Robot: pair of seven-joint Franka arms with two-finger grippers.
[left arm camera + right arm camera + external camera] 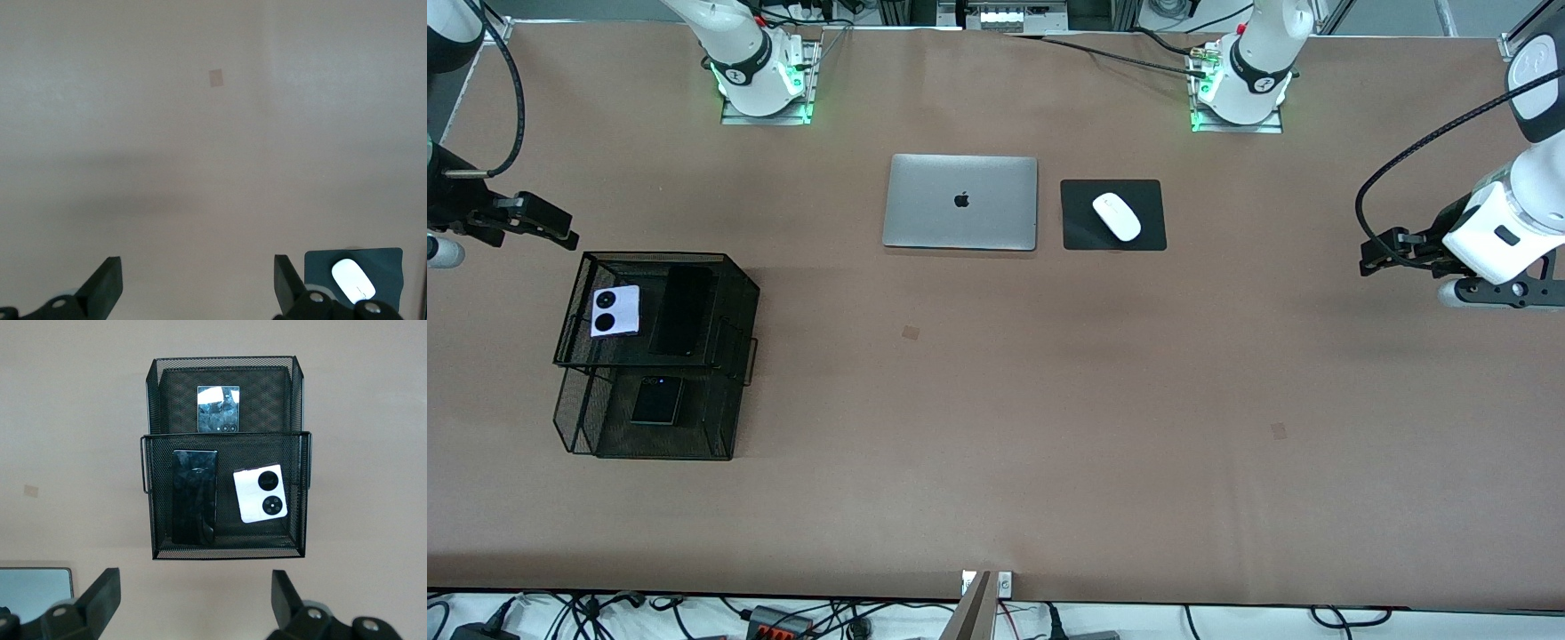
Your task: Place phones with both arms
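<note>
rack: I've got a black wire rack (740,286) with two tiers sitting at about 8 o'clock on the table (996,427), toward the right arm's end.
upper tier: the long black phone (194,496) lies flat in it, and the lilac-white phone (261,493) with the two black circles is just beside it, not touching as far as I can tell.
lower tier: the squarish black phone (218,409) lies alone here, in the part of the rack nearer the front camera.
right gripper: my right gripper (193,593) hangs over the table beside the rack, on its side away from the front camera, fingers spread wide, holding nothing.
left gripper: the left gripper (197,283) is out at 3 o'clock over bare table, fingers also wide apart and empty. That arm is just waiting.
other stuff: silver laptop (960,202) at 12 o'clock, closed, with a white mouse (1117,216) on a black pad (1080,233) just beside it.
step: honestly looks like either the very start or the very end, since all three phones are in the rack and nobody's gripping anything. Can't say which from this.
next move: if a phone has to come out, I'd drop the right gripper straight down on the long black one and pinch its long edges, minding the wire walls.
</note>
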